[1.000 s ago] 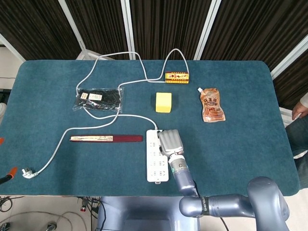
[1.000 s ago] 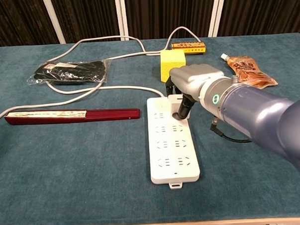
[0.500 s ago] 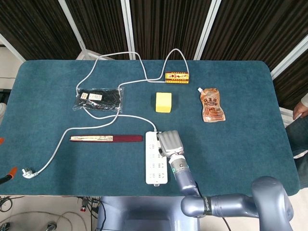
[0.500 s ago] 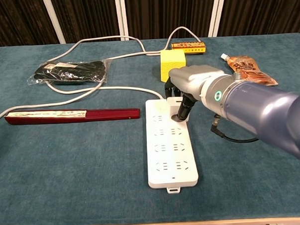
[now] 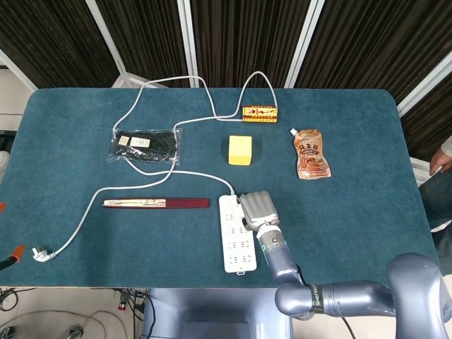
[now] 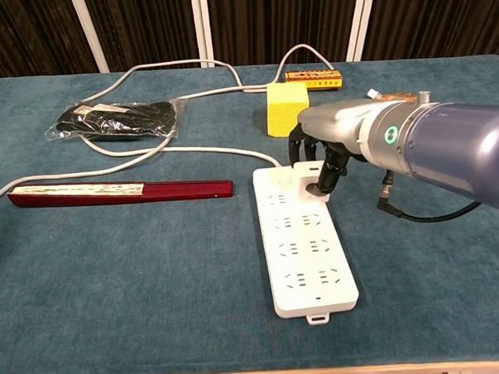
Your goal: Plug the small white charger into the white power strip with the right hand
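I have the right robot hand (image 6: 324, 155) over the far end of the white power strip (image 6: 308, 244), its fingers (image 6: 327, 174) curled downward onto the top sockets. Under them I glimpse a small white block sitting on the strip, which I take for the small white charger (image 6: 310, 185); the fingers are opening around it, though I cannot tell whether its prongs are seated. In the head view the same hand (image 5: 256, 210) covers the strip's upper right corner, so the charger is hidden there. The strip (image 5: 236, 235) lies slightly slanted near the front edge of the blue table (image 5: 353, 212), its grey cord (image 5: 176, 170) running away to the left. Just left of it lies a dark red flat stick (image 6: 121, 192). Further back sit a yellow block (image 6: 286, 108), a black bagged bundle (image 6: 118, 121), a brown sauce pouch (image 5: 311, 154) and a small orange box (image 5: 260, 113). My left robot hand shows only at the left edge of the head view.
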